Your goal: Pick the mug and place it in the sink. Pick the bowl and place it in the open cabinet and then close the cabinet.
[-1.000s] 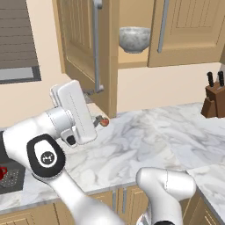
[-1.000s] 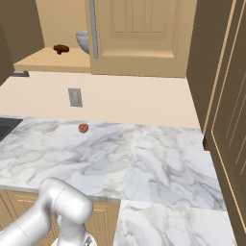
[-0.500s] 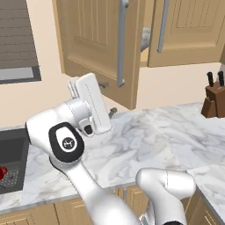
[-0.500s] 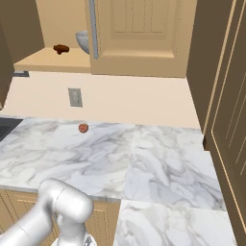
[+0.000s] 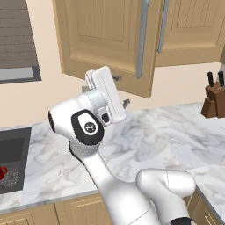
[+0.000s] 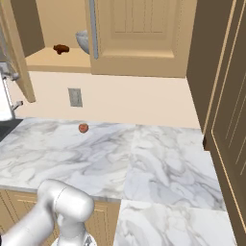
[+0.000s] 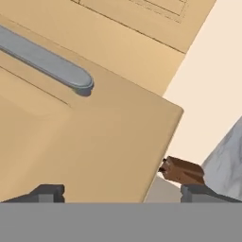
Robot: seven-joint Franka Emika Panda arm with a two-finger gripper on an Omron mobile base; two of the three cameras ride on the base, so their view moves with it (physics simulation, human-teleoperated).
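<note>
Gripper (image 7: 122, 191) jaws spread wide, nothing between them. In the hand view the two fingertips (image 7: 46, 193) sit at the bottom edge with the cabinet door (image 7: 85, 142) face right in front, its bar handle (image 7: 45, 61) running off toward 10 o'clock. Looks like the hand is against or just short of the door's outer face; can't tell if it's touching.

Left base view: hand sits at about 12 o'clock from the elbow, tucked under the door's lower edge. Door is swung partway, not flush with the cabinet (image 5: 193, 30).

Right base view: cabinet interior is open to the camera, the bowl (image 6: 82, 41) is on the wooden shelf (image 6: 53, 60) at roughly 11 o'clock of the picture, part hidden behind the neighbouring door's handle. A small brown item (image 6: 61, 48) lies on the shelf just left of it. A small reddish ball (image 6: 83, 128) sits on the marble counter (image 6: 144, 158) near the back wall.

Mug (image 5: 2, 172): red sliver at 8 o'clock in the left base view, down inside the sink (image 5: 13, 151).

Status, as I read it:
- mug in sink: done
- bowl in cabinet: done
- close cabinet: under way, door partly swung, not shut

Left: finish pushing the door home until it lines up with the one beside it.
</note>
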